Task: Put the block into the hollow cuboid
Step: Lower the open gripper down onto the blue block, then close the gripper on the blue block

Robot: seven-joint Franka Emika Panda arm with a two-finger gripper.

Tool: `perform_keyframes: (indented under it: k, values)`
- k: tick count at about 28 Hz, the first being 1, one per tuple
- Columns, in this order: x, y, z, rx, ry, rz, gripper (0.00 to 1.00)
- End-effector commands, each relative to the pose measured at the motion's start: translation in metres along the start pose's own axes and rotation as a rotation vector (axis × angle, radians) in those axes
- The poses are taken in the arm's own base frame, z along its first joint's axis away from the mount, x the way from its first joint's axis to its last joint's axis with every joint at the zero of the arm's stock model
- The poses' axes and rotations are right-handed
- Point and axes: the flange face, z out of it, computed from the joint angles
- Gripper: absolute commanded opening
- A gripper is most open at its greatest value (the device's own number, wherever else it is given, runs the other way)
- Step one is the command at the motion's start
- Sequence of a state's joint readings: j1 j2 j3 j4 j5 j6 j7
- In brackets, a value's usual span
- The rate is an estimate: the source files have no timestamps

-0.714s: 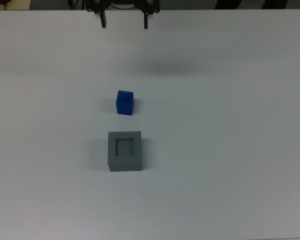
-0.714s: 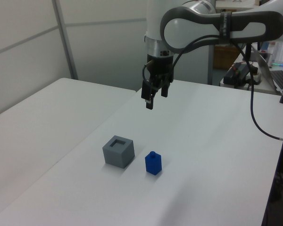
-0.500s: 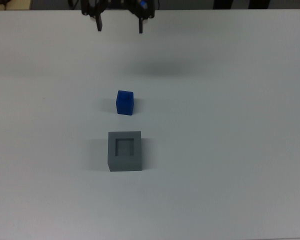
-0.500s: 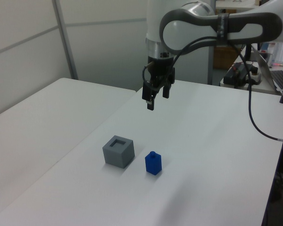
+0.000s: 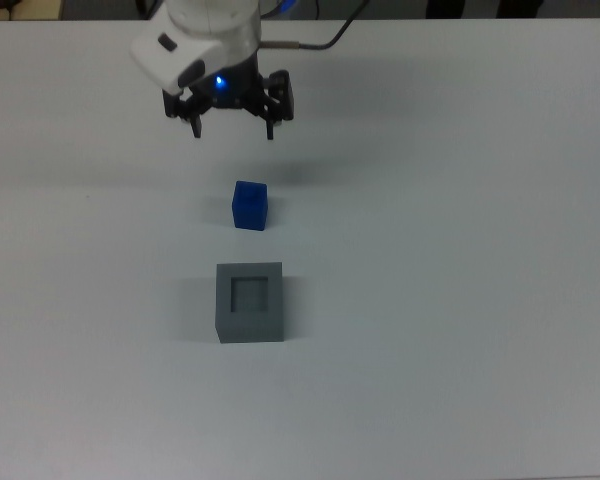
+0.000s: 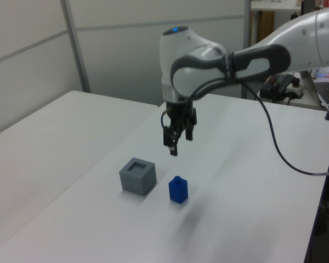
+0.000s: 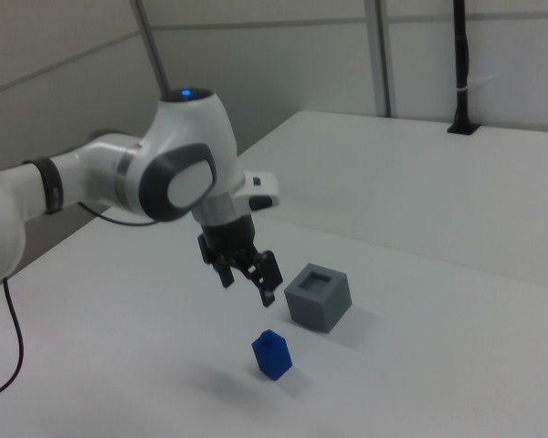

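Note:
The small bright-blue block (image 5: 249, 205) (image 6: 178, 190) (image 7: 272, 355) rests on the white table. Just below it in the top view stands the grey hollow cuboid (image 5: 249, 301) (image 6: 137, 175) (image 7: 318, 297), its square recess empty and facing up. My gripper (image 5: 233, 128) (image 6: 176, 143) (image 7: 247, 280) hangs open in the air above the table, fingers pointing down, a short way above and behind the block and touching nothing. The block and the cuboid stand apart with a small gap between them.
A white table (image 5: 460, 250) spreads around both objects. A black cable (image 6: 274, 148) loops from the arm on the left view's right. A black post (image 7: 460, 64) stands at the far table edge in the right view.
The arm has come down and forward from the far edge of the table toward the blue block. The fingers stay open. Block and cuboid have not moved.

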State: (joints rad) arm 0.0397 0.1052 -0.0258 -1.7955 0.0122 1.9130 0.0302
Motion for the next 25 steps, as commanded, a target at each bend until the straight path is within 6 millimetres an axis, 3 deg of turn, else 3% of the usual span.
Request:
perform_keyframes:
  k: [1, 9, 12, 22, 25]
  values:
    - [-0.005, 0.002, 0.045, 0.000, 0.000, -0.076, 1.00]
    - [0.011, 0.002, 0.107, -0.021, -0.032, -0.076, 1.00]
    - [0.014, 0.001, 0.122, -0.022, -0.032, -0.073, 1.00]
    - [0.020, -0.008, 0.138, -0.019, -0.016, -0.031, 0.99]
    - [0.021, -0.008, 0.136, -0.013, -0.012, -0.019, 0.82]
